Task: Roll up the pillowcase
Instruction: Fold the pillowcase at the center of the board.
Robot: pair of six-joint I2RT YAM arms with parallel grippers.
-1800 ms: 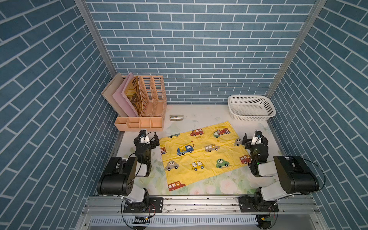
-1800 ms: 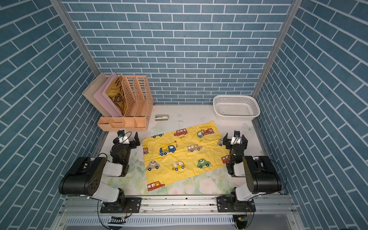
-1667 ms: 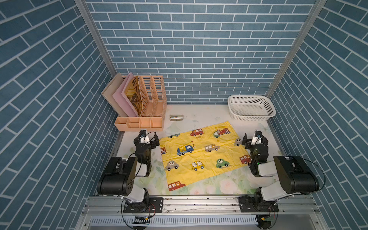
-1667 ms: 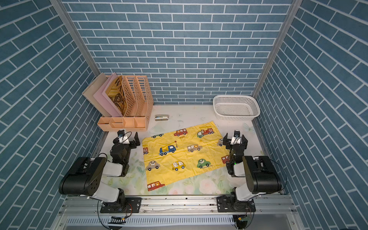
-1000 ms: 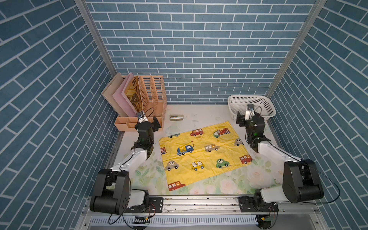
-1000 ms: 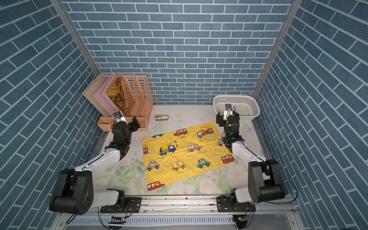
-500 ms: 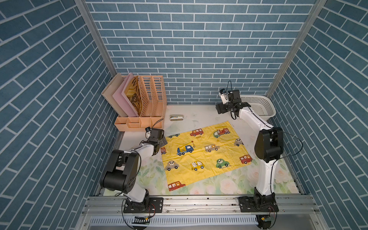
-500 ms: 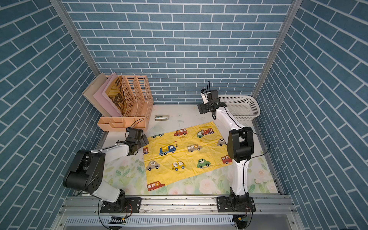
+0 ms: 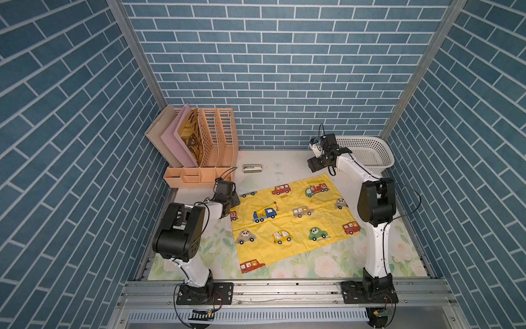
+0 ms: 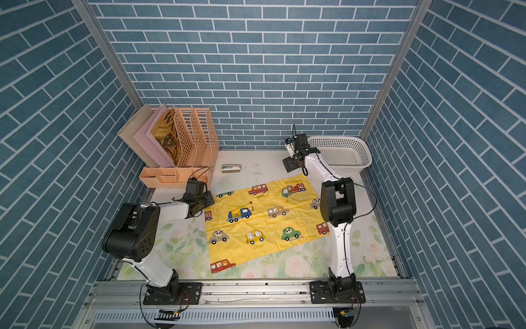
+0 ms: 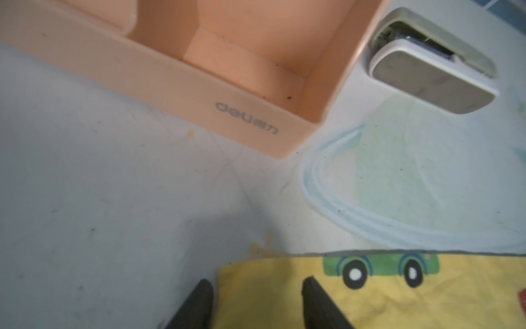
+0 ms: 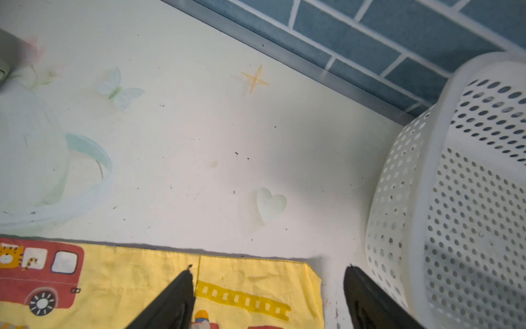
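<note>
The pillowcase (image 9: 290, 216) (image 10: 264, 219) is a bright yellow cloth printed with cartoon vehicles, lying flat and unrolled on the floral table cover. My left gripper (image 9: 234, 200) (image 10: 211, 200) is low at its far left corner. In the left wrist view that corner (image 11: 256, 273) lies between the two dark fingertips (image 11: 203, 287), which stand apart. My right gripper (image 9: 311, 165) (image 10: 287, 165) hovers above the far right corner. It is open, one fingertip (image 12: 185, 282) over the cloth (image 12: 250, 279) and the other beside the basket.
A white perforated basket (image 9: 367, 153) (image 12: 455, 199) stands at the back right, close to the right gripper. A peach file organiser (image 9: 210, 142) with a low front tray (image 11: 227, 94) fills the back left. A small grey stapler (image 9: 252, 168) (image 11: 432, 74) lies behind the cloth.
Both arms have swung out from their folded pose near the front rail. The left one came down at the cloth's far left corner; the right one reached over the far right corner.
</note>
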